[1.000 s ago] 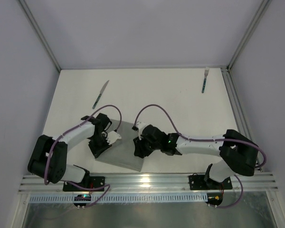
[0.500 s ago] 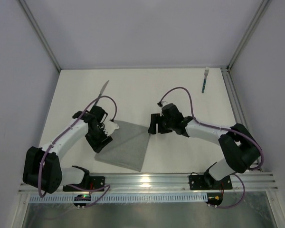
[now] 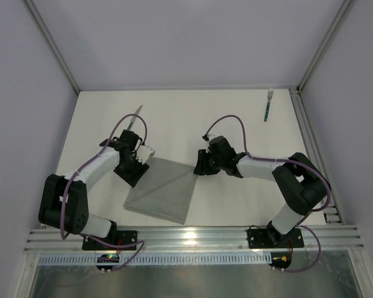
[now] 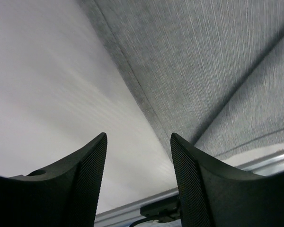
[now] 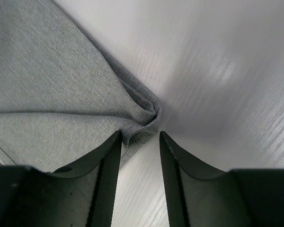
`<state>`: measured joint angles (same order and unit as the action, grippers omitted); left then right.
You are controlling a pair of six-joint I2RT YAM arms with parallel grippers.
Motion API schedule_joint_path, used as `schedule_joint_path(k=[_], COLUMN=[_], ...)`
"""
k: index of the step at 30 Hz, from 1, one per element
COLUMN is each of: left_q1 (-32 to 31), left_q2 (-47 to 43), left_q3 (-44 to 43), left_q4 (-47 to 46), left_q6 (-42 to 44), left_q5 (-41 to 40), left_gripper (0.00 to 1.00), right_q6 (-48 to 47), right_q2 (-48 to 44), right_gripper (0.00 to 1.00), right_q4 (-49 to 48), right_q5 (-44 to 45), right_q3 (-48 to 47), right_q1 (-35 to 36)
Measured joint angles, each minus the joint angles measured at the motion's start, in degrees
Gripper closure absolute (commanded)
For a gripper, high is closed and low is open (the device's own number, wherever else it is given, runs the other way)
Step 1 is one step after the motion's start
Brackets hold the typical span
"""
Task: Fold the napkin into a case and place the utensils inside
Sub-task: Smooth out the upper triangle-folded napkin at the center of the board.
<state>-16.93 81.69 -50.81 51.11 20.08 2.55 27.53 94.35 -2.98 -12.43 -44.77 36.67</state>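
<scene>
The grey napkin [image 3: 165, 192] lies folded on the table between the arms, with a diagonal fold line across it. My left gripper [image 3: 137, 166] is open at its left edge; in the left wrist view [image 4: 138, 138] only bare table lies between the fingers, and the napkin's edge [image 4: 199, 71] runs just ahead. My right gripper [image 3: 200, 165] is open at the far right corner; the bunched napkin corner [image 5: 144, 116] sits right at the fingertips [image 5: 114, 142] and is not pinched. The knife [image 3: 135, 115] lies at the far left. The fork [image 3: 268, 105] lies at the far right.
The left arm's purple cable [image 3: 127, 124] loops over the knife's handle. A metal rail [image 3: 193, 236] runs along the near table edge. The cell frame posts [image 3: 311, 74] border the table at the far right and far left.
My right gripper has moved from the napkin's near right part to its far right corner. My left gripper has shifted farther up along the left edge. The napkin now shows a diagonal fold.
</scene>
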Motion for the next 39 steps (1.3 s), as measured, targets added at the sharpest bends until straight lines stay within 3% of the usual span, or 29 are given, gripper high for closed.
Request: schedule_joint_path(k=[1,5,10,15,19,23,27,31,39], left_q1=[0.1,1.2,3.3,3.6,3.4,1.1,-2.4,-2.7,-5.8], left_q2=[0.6,4.0,10.1,12.9,9.4,-1.2,-7.8,-7.3,-6.7], left_q3=[-0.5,-5.2,-12.6,-12.8,-9.9,-5.7,-1.9,3.4,2.1], left_q4=[-1.0,-5.6,-9.7,-11.0,-9.7,-5.6,-1.7,0.5,1.8], left_q6=[-0.6,-3.3,-5.3,-6.2,-4.6,1.8,7.3,9.8,9.9], left_q5=[-0.3,-0.5,0.9,3.9,8.3,11.6,12.2,11.1,9.6], left_gripper=[0.44,0.46,0.49,0.48,0.48,0.46,0.46,0.46,0.45], right_q6=[0.1,1.0,2.3,3.0,3.2,3.8,4.8,6.4,8.7], right_q2=[0.0,0.2,0.2,0.2,0.4,1.4,2.9,4.5,10.6], right_gripper=[0.65,0.73,0.73,0.69,0.65,0.66,0.82,0.97,0.97], right_q4=[-0.4,-1.8,-3.3,-3.8,-4.3,-6.1,-8.5,-10.1,-8.7], right_q5=[0.0,-0.4,-0.6,-0.8,-0.8,-1.4,-2.1,-2.8,-3.4], right_q3=[0.0,0.1,1.0,1.8,2.3,2.3,2.2,1.9,-5.8], right_q1=[-0.1,-0.3,-0.3,-0.4,-0.4,-0.4,-0.4,-1.1,-5.6])
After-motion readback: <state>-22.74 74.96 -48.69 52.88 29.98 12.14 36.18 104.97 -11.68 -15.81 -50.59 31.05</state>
